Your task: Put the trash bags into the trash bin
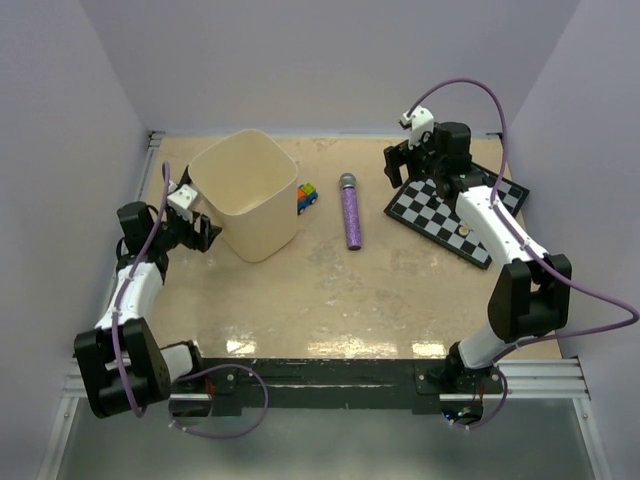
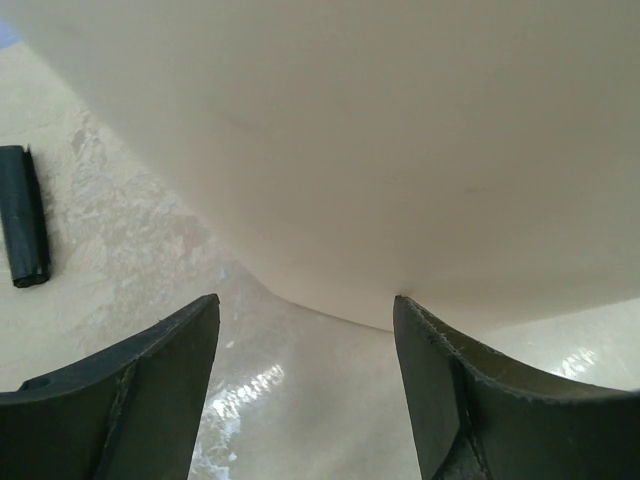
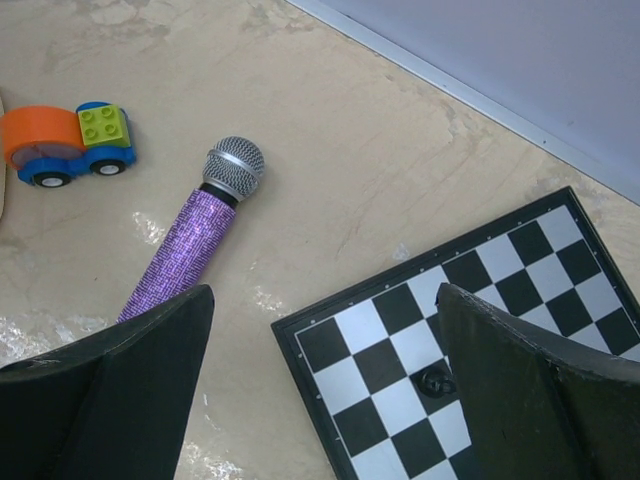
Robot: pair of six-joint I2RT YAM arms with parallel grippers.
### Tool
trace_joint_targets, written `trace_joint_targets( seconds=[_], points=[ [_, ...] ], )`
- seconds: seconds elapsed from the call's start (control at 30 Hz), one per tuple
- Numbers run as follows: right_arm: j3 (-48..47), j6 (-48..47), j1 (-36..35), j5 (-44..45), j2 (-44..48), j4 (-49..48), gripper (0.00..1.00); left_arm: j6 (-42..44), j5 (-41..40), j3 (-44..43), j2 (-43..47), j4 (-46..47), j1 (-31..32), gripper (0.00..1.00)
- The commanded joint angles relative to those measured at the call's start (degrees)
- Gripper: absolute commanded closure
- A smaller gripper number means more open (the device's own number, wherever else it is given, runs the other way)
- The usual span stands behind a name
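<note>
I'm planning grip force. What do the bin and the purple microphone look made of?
The trash bin looks like smooth matte cream plastic: even colour, thin seamless walls. The microphone has a glittery purple handle, material underneath unclear, and a silvery mesh head, probably metal.

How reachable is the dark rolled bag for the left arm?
Probably yes: the dark rolled bag lies on the table beside the open left gripper, nothing between them; the trash bin stands straight ahead.

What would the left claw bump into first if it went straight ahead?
The left claw would most likely hit the side wall of the cream trash bin first. That wall fills the wrist view just ahead of the open claw, with only bare table below it.
</note>
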State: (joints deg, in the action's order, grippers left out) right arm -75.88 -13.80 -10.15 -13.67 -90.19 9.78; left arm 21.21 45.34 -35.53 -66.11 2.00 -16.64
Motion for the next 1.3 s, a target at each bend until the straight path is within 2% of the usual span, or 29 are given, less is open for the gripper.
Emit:
trace_joint_targets(
  seconds=[0.0,0.13,0.23,0.4,0.53,0.6,0.73,0.9,1.07,1.27],
  points=[
    [-3.5,-0.6,-0.1,0.6,-0.3,-0.8,0.02,-4.5,-4.0,-4.1,-6.0,13.4,0.5,0.26],
    [-3.1,-0.7,-0.2,0.6,-0.3,-0.6,0.02,-0.5,-7.4,-8.4,-10.0,10.7,0.5,0.26],
    [-2.4,-0.9,-0.2,1.3,0.0,-0.5,0.02,3.3,-12.7,-9.6,-9.6,8.9,-0.5,0.25],
    [-1.1,-1.0,-0.2,2.0,0.7,-1.1,0.02,2.5,-16.2,-14.1,-14.3,7.9,-7.4,0.24],
    [-0.8,-0.9,-0.2,1.7,1.0,-0.9,0.02,1.0,-18.9,-23.9,-24.9,7.1,-8.1,0.28],
    [-0.7,-0.9,-0.1,1.8,0.9,-0.7,0.02,0.2,-18.9,-30.9,-33.6,5.5,-7.4,0.32],
    [-0.9,-1.0,-0.1,2.0,1.0,0.0,0.02,-0.3,-20.8,-44.1,-45.1,2.8,-5.1,0.38],
    [0.1,-1.8,-0.1,2.8,2.0,0.8,0.02,2.3,-22.1,-51.8,-53.5,1.7,-1.5,0.43],
    [1.3,-2.6,-0.1,3.8,2.9,1.6,0.02,3.2,-26.3,-54.9,-58.7,1.6,0.2,0.49],
    [0.7,-3.1,-0.1,4.5,2.7,1.7,0.02,4.7,-29.2,-53.2,-60.3,-0.3,0.3,0.55]
  ],
)
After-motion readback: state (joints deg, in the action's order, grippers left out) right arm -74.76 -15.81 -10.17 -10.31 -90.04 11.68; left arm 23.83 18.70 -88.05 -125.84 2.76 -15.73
